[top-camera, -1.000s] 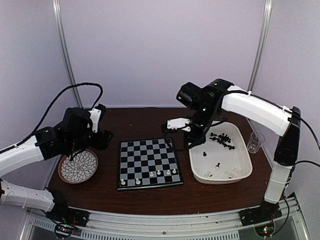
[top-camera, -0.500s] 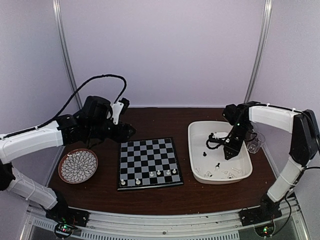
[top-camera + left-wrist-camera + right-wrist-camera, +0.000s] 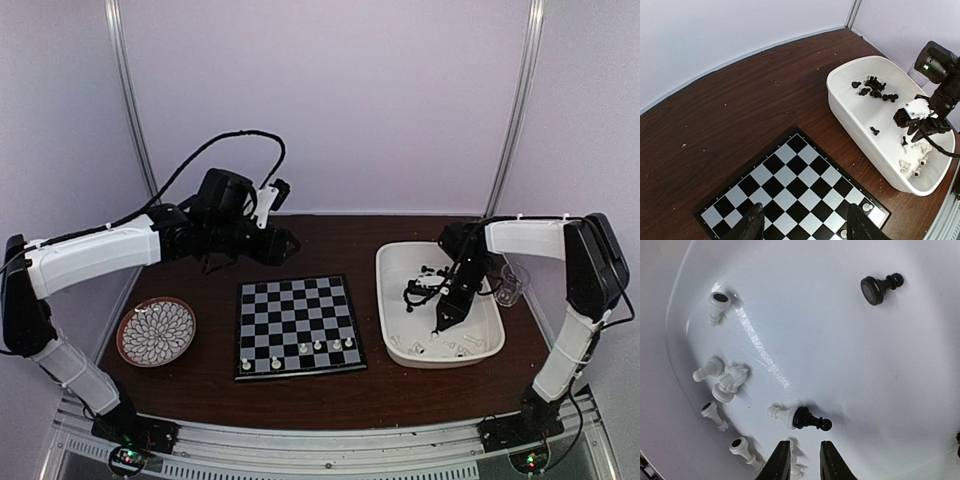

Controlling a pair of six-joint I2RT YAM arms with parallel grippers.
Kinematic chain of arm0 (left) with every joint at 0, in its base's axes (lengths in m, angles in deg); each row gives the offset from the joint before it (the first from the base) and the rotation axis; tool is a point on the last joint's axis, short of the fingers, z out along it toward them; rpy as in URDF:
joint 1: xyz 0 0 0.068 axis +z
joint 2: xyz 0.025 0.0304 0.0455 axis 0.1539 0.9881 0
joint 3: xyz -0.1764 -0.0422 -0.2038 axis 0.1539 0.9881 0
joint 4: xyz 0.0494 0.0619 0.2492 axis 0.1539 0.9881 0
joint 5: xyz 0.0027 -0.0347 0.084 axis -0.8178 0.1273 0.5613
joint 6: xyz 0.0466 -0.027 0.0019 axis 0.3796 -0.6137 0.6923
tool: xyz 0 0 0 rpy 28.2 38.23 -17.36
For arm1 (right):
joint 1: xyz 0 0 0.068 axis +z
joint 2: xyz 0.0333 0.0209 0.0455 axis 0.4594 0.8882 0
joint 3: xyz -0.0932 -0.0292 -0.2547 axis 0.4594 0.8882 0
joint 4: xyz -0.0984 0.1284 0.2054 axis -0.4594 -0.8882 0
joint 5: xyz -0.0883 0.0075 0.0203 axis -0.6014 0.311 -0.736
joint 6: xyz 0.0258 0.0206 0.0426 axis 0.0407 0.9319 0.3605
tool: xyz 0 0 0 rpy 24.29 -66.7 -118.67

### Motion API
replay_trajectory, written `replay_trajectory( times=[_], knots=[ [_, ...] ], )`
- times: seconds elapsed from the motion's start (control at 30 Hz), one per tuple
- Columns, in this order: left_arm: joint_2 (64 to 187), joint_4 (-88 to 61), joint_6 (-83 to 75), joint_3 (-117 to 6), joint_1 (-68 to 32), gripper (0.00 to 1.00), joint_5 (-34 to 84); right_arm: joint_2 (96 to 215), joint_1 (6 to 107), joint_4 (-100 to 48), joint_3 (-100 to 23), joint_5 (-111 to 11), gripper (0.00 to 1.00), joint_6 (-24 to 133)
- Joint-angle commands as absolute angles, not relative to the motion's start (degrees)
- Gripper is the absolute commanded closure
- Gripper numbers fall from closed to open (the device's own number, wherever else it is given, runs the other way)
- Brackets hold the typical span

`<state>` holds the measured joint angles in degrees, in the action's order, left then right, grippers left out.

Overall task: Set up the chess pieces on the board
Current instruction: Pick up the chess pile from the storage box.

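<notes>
The board (image 3: 295,322) lies mid-table with several white chess pieces (image 3: 318,346) on its near rows; it also shows in the left wrist view (image 3: 790,192). My left gripper (image 3: 290,243) hovers behind the board, open and empty (image 3: 806,216). My right gripper (image 3: 441,318) is low inside the white tray (image 3: 384,300), its jaws a little apart and empty (image 3: 801,454). Just ahead of it a black pawn (image 3: 811,419) lies against a white pawn (image 3: 780,413). Another black pawn (image 3: 881,287) lies farther off. Several white pieces (image 3: 725,378) lie by the tray wall.
A cluster of black pieces (image 3: 875,90) sits at the tray's far end. A round patterned plate (image 3: 157,331) is left of the board. A clear glass cup (image 3: 510,284) stands right of the tray. Walls close off the back and sides.
My left arm swung right to behind the board. My right arm moved from the tray's left side down into the tray, toward its near end.
</notes>
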<state>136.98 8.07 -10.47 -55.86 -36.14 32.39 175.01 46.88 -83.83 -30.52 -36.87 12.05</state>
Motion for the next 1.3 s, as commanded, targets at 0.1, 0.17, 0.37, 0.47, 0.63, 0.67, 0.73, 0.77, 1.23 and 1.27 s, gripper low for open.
replay_trajectory(
  times=[0.1,0.17,0.37,0.47,0.63,0.67,0.73,0.77,1.23,1.27],
  knots=[
    [138.53,8.25,-8.54,-59.0,-36.24,0.44,29.76,173.85,47.08,-80.54,-30.48,-44.31,0.75,-8.17],
    [137.89,8.39,-8.69,-58.55,-36.24,0.44,29.99,174.3,47.04,-80.95,-32.47,-45.01,0.74,-11.17],
    [135.57,8.01,-9.06,-56.24,-36.24,0.44,31.05,175.53,47.14,-81.97,-34.35,-42.76,0.62,-25.17],
    [134.91,8.39,-9.15,-55.73,-36.24,0.44,31.67,175.35,48.16,-81.63,-33.24,-42.52,0.6,-31.88],
    [134.09,8.86,-9.15,-55.3,-36.24,0.44,32.27,176.31,50.84,-82.98,-32.57,-45.18,0.62,-38.2],
    [133.98,8.82,-9.15,-55.16,-36.24,0.44,32.34,176.69,51.16,-83.09,-32.62,-45.47,0.63,-38.79],
    [133.98,8.8,-9.51,-55.01,-36.24,0.44,32.36,177.95,51.61,-84.01,-33.18,-45.8,0.64,-39.66],
    [134.08,9.04,-9.84,-55.09,-36.24,0.44,32.4,178.57,51.95,-84.24,-33.27,-46.41,0.64,-39.97],
    [134.18,9.07,-10.99,-55.39,-36.24,0.44,32.35,181.89,53.19,-81.98,-30.99,-50.02,0.72,-42.15],
    [134.28,8.87,-11.0,-55.46,-36.24,0.44,32.35,181.9,53.19,-81.73,-30.77,-49.94,0.72,-41.95]
  ],
)
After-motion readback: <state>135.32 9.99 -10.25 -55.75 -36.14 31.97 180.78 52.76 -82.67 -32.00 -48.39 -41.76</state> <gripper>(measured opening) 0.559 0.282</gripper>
